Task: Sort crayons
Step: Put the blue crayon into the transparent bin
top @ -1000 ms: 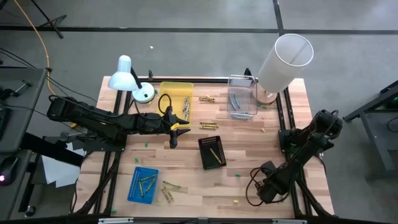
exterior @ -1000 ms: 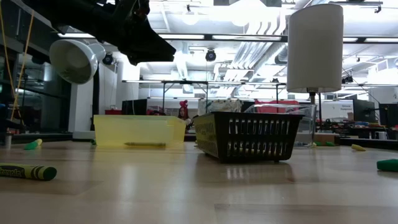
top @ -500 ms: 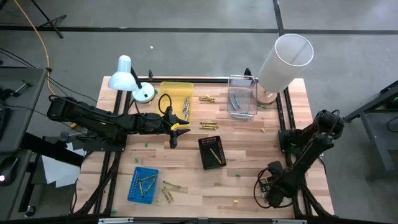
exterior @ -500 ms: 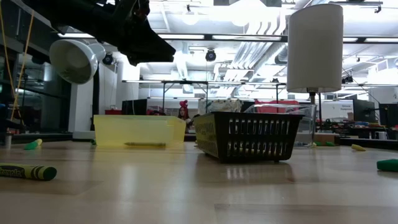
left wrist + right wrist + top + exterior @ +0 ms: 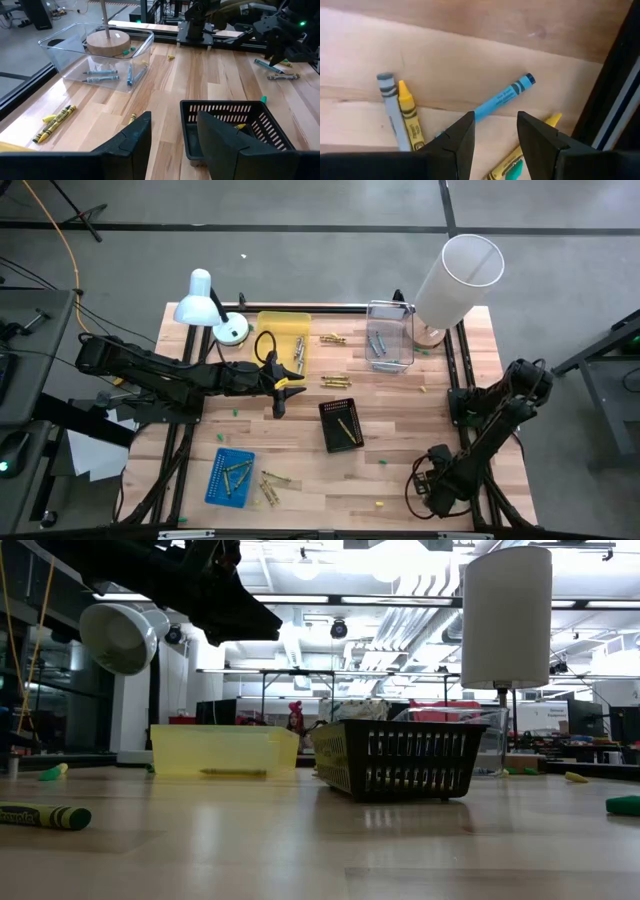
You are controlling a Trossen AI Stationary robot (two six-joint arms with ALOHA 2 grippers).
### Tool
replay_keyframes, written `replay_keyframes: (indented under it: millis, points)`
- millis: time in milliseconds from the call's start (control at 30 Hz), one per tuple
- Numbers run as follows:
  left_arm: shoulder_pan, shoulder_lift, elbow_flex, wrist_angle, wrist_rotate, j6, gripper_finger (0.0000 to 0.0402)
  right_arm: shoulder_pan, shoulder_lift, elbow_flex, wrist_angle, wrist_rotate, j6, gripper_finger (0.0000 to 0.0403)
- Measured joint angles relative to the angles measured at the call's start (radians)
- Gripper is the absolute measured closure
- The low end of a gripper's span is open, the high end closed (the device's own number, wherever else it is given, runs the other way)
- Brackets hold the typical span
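Right gripper (image 5: 492, 145) hangs released at the table's near right edge (image 5: 480, 510), over a blue crayon (image 5: 502, 96). Left gripper (image 5: 172, 145), fingers apart and empty, hovers mid-table near the black basket (image 5: 235, 125). The high and left wrist views show crayons (image 5: 102, 75) in the far clear tray (image 5: 70, 55).

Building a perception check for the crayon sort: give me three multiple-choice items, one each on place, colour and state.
1. Where is the left claw?
A. Over bare table between the yellow tray and the black basket
B. Inside the clear bin
C. Over the blue tray

2. What colour is the slanted crayon just ahead of the right claw?
A. Red
B. Blue
C. Orange

3. What state is the left claw in?
A. Shut on a crayon
B. Shut on the basket rim
C. Open, holding nothing

Key:
1 A: the high view shows it over wood between those two.
2 B: the right wrist view shows a blue stick there.
3 C: its fingers stand apart with only table between them.
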State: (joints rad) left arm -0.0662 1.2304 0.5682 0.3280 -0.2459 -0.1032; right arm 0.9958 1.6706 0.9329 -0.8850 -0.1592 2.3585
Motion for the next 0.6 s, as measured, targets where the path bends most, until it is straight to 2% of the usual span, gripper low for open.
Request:
replay_keyframes:
  millis: [100,467,600]
  points:
    - [0.000,0.000,0.000,-0.001,0.000,0.000,0.0257,0.001,0.000,0.001,-0.024,0.034,-0.001,0.0261]
    - [0.000,0.000,0.000,0.000,0.000,0.000,0.0257,0.000,0.000,0.001,-0.015,0.032,-0.007,0.0261]
    - [0.000,0.000,0.000,0.000,0.000,0.000,0.0257,0.000,0.040,0.001,0.031,0.031,-0.011,0.0261]
